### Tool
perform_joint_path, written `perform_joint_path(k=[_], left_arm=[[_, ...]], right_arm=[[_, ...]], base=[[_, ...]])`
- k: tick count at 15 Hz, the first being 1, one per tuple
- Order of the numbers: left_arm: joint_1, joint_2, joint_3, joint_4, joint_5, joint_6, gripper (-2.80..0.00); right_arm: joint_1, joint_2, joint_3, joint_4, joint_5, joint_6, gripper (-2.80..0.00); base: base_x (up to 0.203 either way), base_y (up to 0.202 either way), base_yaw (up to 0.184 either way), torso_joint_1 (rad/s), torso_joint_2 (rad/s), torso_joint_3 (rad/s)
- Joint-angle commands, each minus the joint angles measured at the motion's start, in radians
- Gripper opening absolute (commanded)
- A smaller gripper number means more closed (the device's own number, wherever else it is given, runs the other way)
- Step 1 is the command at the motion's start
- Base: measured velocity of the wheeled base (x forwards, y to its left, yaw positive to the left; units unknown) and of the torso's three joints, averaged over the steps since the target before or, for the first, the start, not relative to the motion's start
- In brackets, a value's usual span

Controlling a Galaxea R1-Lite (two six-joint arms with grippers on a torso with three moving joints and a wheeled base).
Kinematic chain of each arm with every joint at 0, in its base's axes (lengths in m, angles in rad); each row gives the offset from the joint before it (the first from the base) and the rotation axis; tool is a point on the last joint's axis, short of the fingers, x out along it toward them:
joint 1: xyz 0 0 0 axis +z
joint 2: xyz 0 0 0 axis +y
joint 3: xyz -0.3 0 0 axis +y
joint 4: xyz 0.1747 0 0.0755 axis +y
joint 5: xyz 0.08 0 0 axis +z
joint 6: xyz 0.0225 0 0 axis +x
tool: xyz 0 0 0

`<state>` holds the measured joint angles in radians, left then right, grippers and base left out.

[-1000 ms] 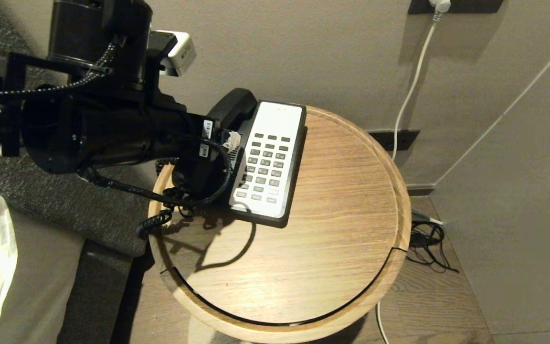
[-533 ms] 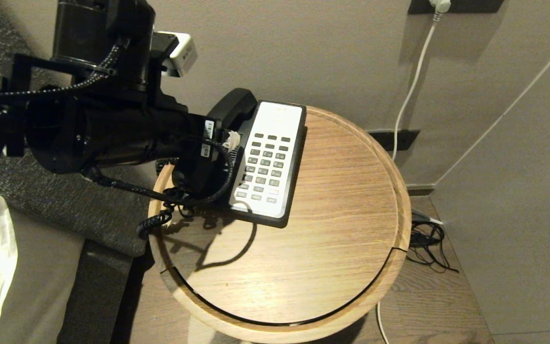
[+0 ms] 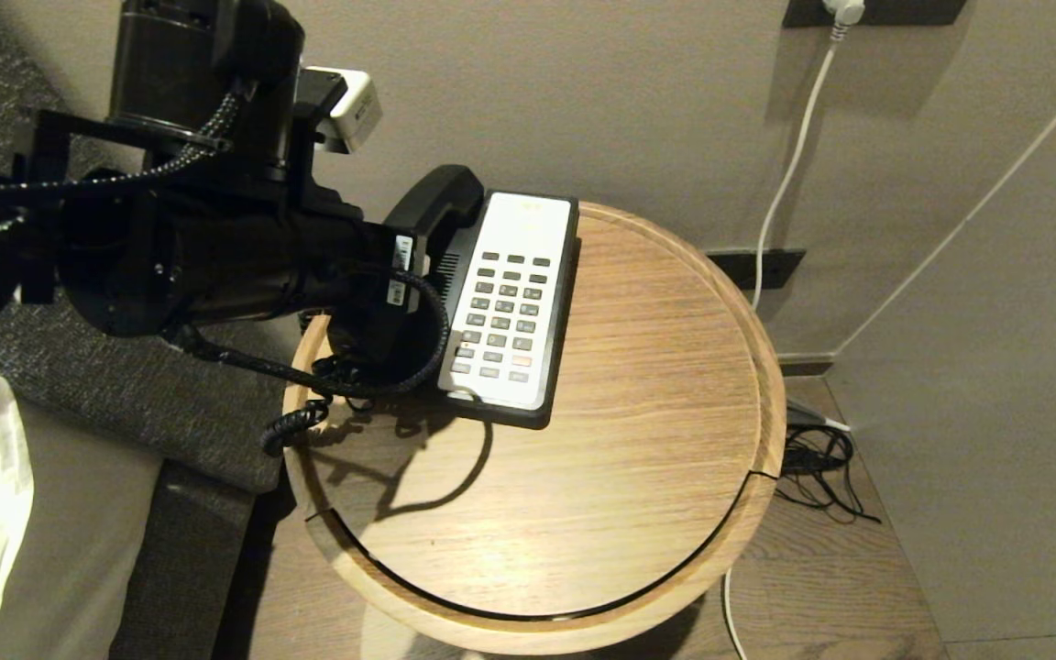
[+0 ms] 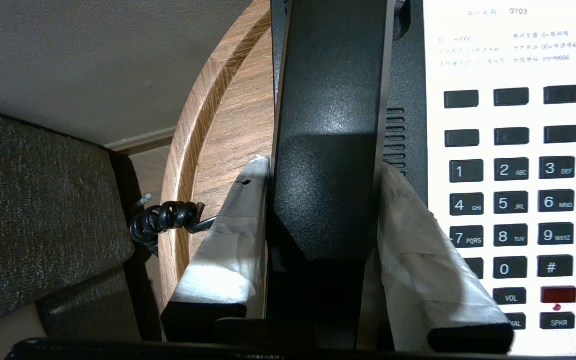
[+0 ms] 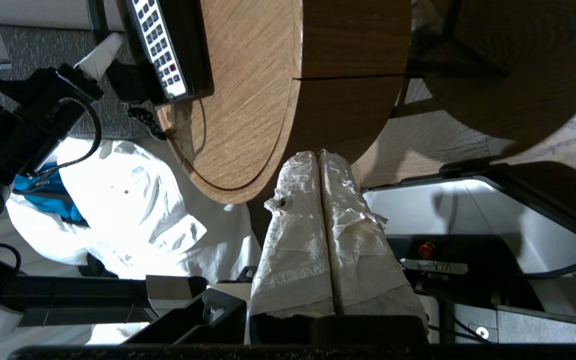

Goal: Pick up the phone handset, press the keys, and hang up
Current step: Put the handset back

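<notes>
left gripper (image 4: pixel 320 200): at the left edge of the phone, both tape-wrapped fingers (image 4: pixel 233 240) closing on the sides of the phone handset (image 4: pixel 330 130) — around its middle.
phone handset: black, lying lengthwise along the left side of the phone base (image 3: pixel 554 367); far end (image 3: pixel 441 197) visible in the head view past the arm, near end hidden by the wrist. Seated or slightly raised over the cradle — can't tell.
coiled cord (image 3: pixel 294 426): hangs off the table's left rim, loops down beside the grey upholstered edge (image 3: pixel 125 403).
keys (image 3: pixel 500 316): dark grey rows on the white faceplate, just right of the handset; digits 1–9, 0, #, VOL, SPKR readable in the left wrist view, one red-orange key (image 4: pixel 558 295) near the bottom row. Nothing touching them.
phone base: sits at the back-left of the round wooden table (image 3: pixel 638 458), angled slightly.
right gripper (image 5: pixel 319 165): parked low, off the table's near edge, wrapped fingers pressed together, nothing between them.
wall: white cable (image 3: pixel 789 165) runs down from a socket to the floor, right of the table.
</notes>
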<state>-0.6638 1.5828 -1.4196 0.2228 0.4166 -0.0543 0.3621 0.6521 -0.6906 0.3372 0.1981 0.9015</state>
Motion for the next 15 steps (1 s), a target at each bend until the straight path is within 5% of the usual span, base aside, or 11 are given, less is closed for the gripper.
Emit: perform_joint_path(k=[1, 15], left_arm=[[0.000, -0.005, -0.004, 0.002, 0.004, -0.001, -2.80], [-0.010, 0.002, -0.058, 0.061, 0.048, 0.005, -2.80]], right_arm=[[0.000, 0.001, 0.000, 0.002, 0.001, 0.005, -2.80], [0.000, 0.011, 0.041, -0.027, 0.010, -0.009, -2.80]], base=[[0.000, 0.000, 0.000, 0.000, 0.00, 0.000], [0.000, 0.000, 0.000, 0.000, 0.00, 0.000]])
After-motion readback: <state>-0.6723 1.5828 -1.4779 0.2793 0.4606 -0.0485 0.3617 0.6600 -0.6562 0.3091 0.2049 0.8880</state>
